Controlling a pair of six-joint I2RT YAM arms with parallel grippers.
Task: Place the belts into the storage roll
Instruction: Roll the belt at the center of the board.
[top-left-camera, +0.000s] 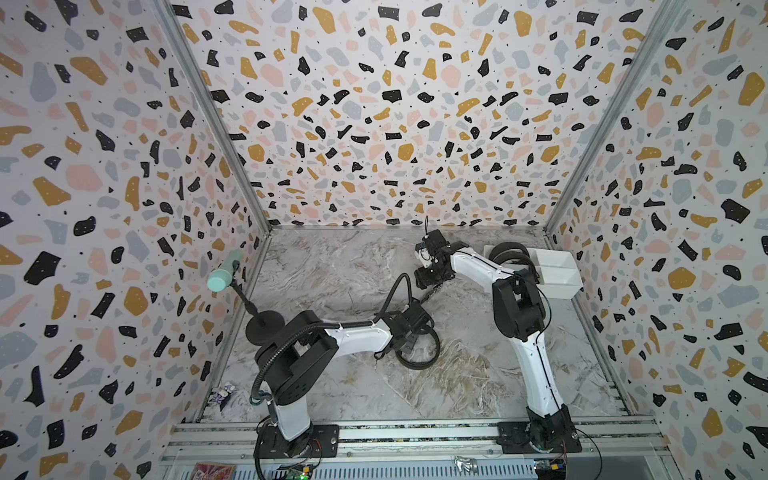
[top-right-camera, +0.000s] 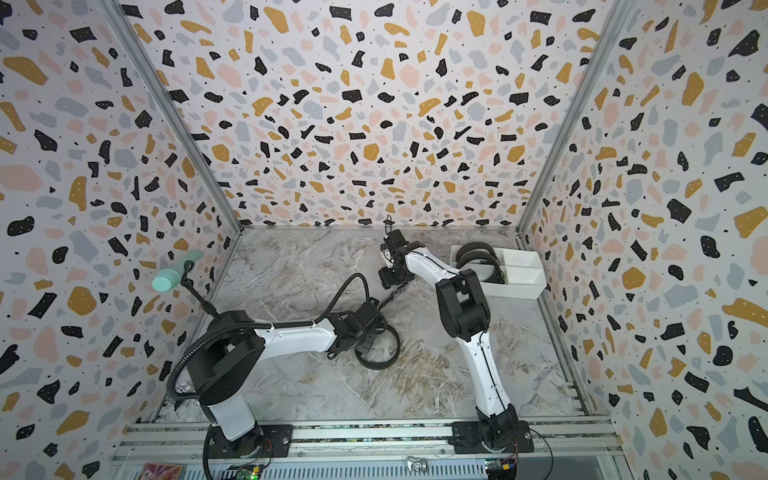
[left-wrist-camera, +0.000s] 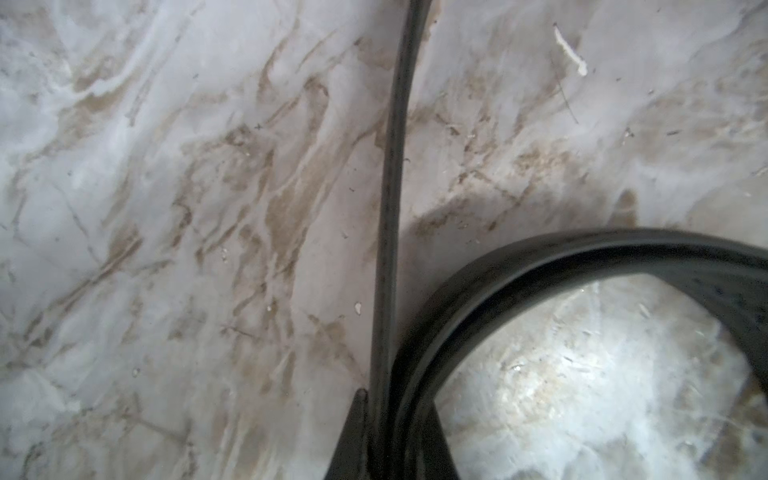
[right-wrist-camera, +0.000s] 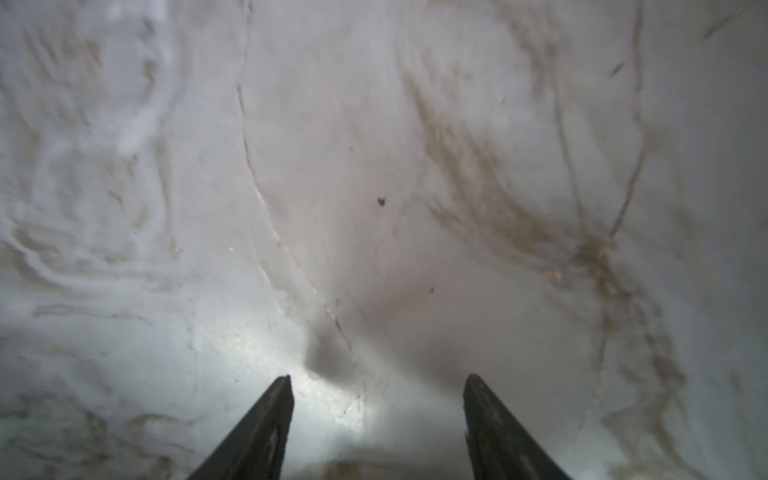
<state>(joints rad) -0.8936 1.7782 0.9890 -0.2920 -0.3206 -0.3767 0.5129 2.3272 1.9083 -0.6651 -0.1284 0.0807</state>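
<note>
Belt (left-wrist-camera: 385, 208) pinched in left end effector (left-wrist-camera: 392, 403), tail pointing toward right end effector (right-wrist-camera: 378, 380) (jaws apart, empty); storage roll (top-left-camera: 559, 277) lies beyond, nearer that arm.

Robot lab cell, not a home or shop. Evidence:
- Two white-and-black arms, left arm (top-left-camera: 361, 332) and right arm (top-left-camera: 536, 357), are bolted via black base plates (top-left-camera: 326, 440) to an aluminium rail (top-left-camera: 415, 434), well behind the right gripper (right-wrist-camera: 379, 376) fingers (right-wrist-camera: 257, 432).
- The surface directly under those fingers is a marble-print sheet (right-wrist-camera: 374, 166).
- Terrazzo-print walls (top-left-camera: 395, 104) on aluminium corner posts (top-left-camera: 212, 112) box the bench in on three sides, well beyond the fingertips.
- A bare circuit board (top-left-camera: 301, 473) with a lit green LED sits at the rail edge.
- A ribbed cable hose (top-left-camera: 264, 368) runs loose off the left arm.
- A mint-green cylinder (top-left-camera: 222, 276) on a jointed stand sits off to the side, well apart from the fingers.
</note>
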